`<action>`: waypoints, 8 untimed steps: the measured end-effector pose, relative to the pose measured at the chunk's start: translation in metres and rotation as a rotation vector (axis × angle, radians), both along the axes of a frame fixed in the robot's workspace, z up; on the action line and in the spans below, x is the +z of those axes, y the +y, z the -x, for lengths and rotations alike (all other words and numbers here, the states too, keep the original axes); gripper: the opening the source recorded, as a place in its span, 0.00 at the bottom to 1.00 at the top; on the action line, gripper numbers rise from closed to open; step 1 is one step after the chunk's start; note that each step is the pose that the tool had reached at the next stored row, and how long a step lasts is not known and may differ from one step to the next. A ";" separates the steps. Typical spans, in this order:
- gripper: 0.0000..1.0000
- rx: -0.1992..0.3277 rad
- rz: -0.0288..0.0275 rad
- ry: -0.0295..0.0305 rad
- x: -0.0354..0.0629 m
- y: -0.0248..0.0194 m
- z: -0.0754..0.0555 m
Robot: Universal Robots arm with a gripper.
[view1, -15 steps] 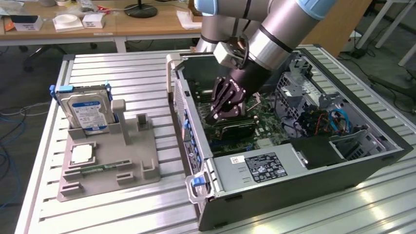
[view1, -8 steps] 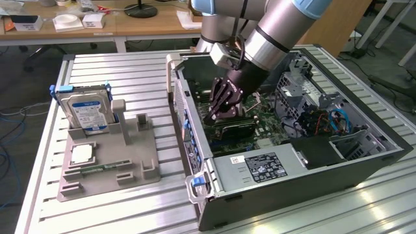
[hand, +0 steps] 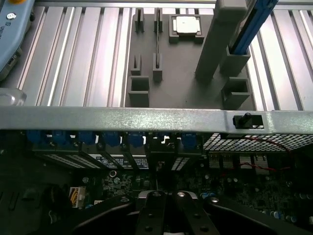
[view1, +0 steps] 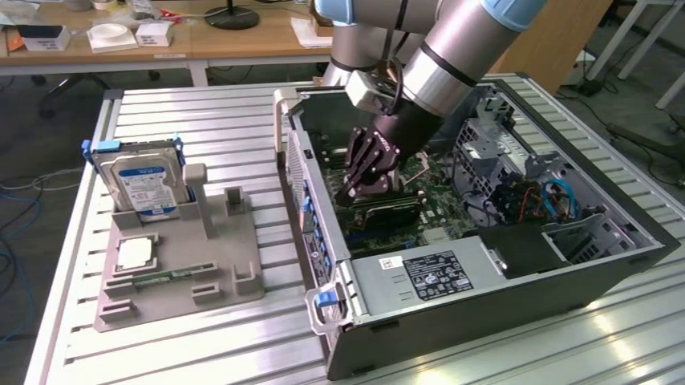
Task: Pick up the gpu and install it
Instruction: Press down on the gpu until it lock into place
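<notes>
Right now my arm reaches down from above into the open computer case, which lies on its side on the slatted metal table. Inside the case I see the green motherboard, a grey power supply box with a white label at the near end, and a bundle of blue and red cables toward the exterior view's right.

To the exterior view's left of the case stands a grey parts holder. It carries a hard drive with a blue-and-white label standing upright, a square processor chip lying flat, and a narrow green memory stick lying in its slot.

My claw is down inside the case, just above the motherboard, its two dark fingers drawn tight together. The gpu is a dark flat card right below and just beside my fingertips, standing on edge on the motherboard close to the case's rear wall. I cannot tell whether my fingertips actually pinch its edge or only touch it.

From my wrist, the closed fingers sit low over the dark board, with the case's silver rim running across and the parts holder beyond it.
</notes>
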State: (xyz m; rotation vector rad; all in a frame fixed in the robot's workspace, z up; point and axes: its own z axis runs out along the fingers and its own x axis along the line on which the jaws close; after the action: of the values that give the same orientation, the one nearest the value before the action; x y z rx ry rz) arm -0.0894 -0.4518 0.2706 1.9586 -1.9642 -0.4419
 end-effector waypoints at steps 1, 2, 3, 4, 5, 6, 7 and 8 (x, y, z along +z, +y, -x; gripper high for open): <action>0.10 0.000 -0.0001 -0.0021 0.0000 0.0000 0.000; 0.10 0.000 0.0001 -0.0068 0.0001 -0.0001 0.001; 0.10 0.000 0.0001 -0.0154 0.0001 0.0000 0.001; 0.10 0.000 0.0000 -0.0268 0.0000 0.0000 0.002; 0.10 0.000 0.0001 -0.0387 0.0000 0.0000 0.002; 0.10 0.000 0.0001 -0.0508 0.0000 0.0001 0.002; 0.10 0.000 0.0000 -0.0632 0.0000 0.0001 0.003; 0.10 0.000 0.0000 -0.0767 0.0000 0.0002 0.003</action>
State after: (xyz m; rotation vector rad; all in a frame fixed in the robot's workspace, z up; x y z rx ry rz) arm -0.0928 -0.4516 0.2706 2.0035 -2.0105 -0.3721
